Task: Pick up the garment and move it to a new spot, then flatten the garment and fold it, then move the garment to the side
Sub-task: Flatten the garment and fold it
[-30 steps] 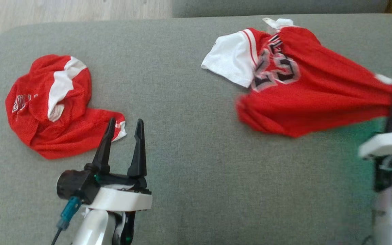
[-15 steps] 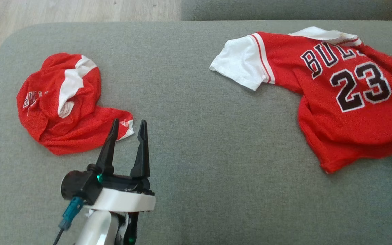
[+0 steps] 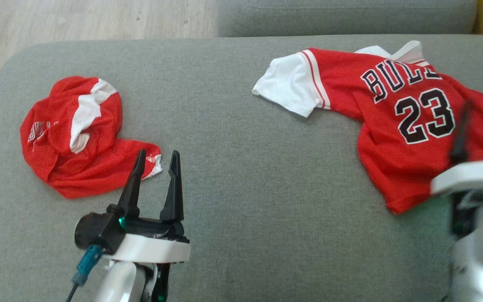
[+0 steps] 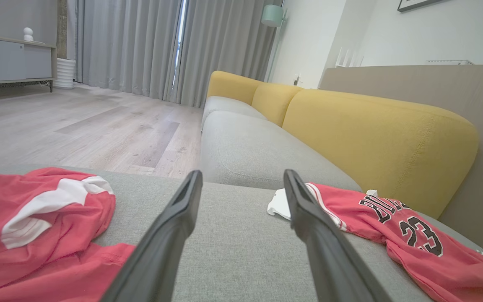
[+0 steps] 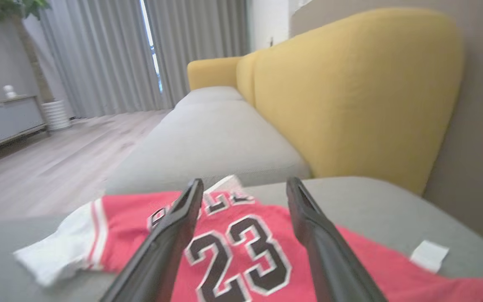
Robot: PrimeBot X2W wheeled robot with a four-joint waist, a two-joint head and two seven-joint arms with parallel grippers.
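At the far left a crumpled red-and-white heap [image 3: 74, 134] lay on the grey cushion [image 3: 241, 167]. Just beside its lower edge the left gripper [image 3: 157, 154] hovered with its fingers spread apart and nothing between them.

The middle of the cushion was bare. To the right of it the jersey [image 3: 392, 126] lay face up, its number showing and its white sleeve [image 3: 289, 84] pointing left. The cloth was only loosely spread, with the collar turned up at the far edge and the lower hem uneven.

At the right the right gripper [image 5: 245, 184] stood over the plain red cloth beside the number, jaws wide and gripping nothing. Whether the fingertips touched the cloth could not be told, as the head view was blurred there.

The move to a new spot looked finished, with flattening as the step in hand. That would likely call for taking hold at the hem or shoulders and drawing the cloth outward until the body and sleeve lay smooth. The left gripper would probably need to cross the bare cushion to help.
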